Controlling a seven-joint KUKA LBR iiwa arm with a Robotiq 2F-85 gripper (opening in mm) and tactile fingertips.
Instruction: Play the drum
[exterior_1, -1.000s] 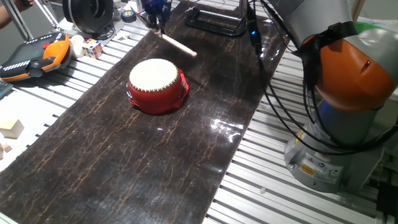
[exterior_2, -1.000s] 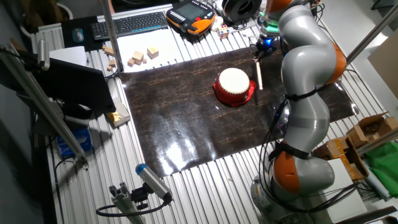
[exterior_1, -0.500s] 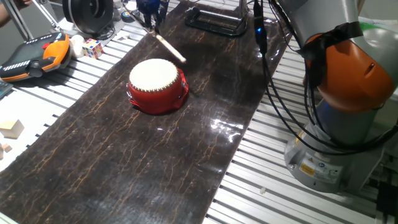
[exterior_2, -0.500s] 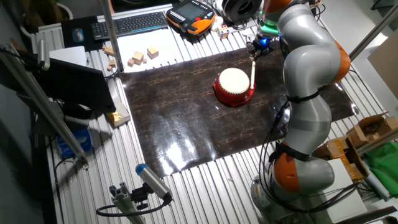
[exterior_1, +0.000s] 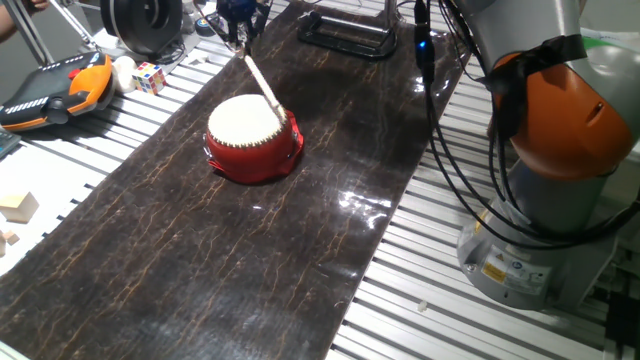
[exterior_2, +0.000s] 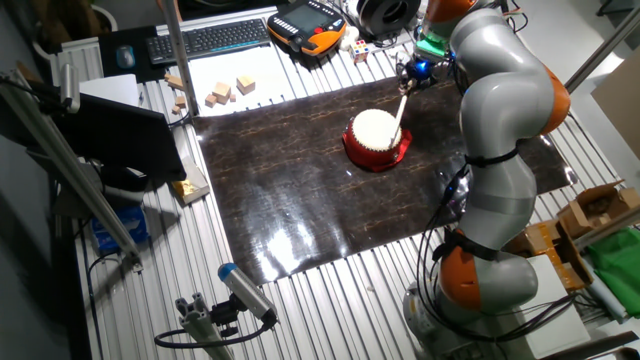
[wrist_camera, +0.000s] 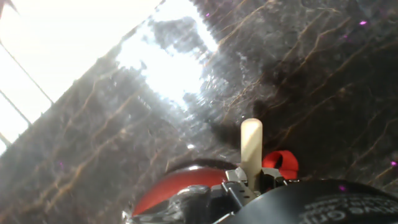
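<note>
The drum (exterior_1: 252, 135) is squat and red with a cream-white skin top, standing on the dark mat; it also shows in the other fixed view (exterior_2: 376, 137). My gripper (exterior_1: 238, 18) is above the mat's far edge and is shut on a thin pale wooden stick (exterior_1: 262, 88). The stick slants down so its tip lies over the drum's skin near the far right rim. In the other fixed view the gripper (exterior_2: 410, 78) holds the stick (exterior_2: 399, 106) towards the drum top. In the hand view the stick (wrist_camera: 251, 151) points out from the fingers, with the drum's red rim (wrist_camera: 281, 161) below.
A dark marbled mat (exterior_1: 200, 250) covers the slatted table. An orange-black pendant (exterior_1: 55, 88), a colour cube (exterior_1: 149, 76) and wooden blocks (exterior_1: 18, 207) lie at the left. A black tray (exterior_1: 345, 30) sits at the back. The arm's base (exterior_1: 545, 200) stands at the right.
The stick has swung from beyond the drum toward it; its tip now lies over the skin. The gripper has shifted slightly left. The drum has not moved.
</note>
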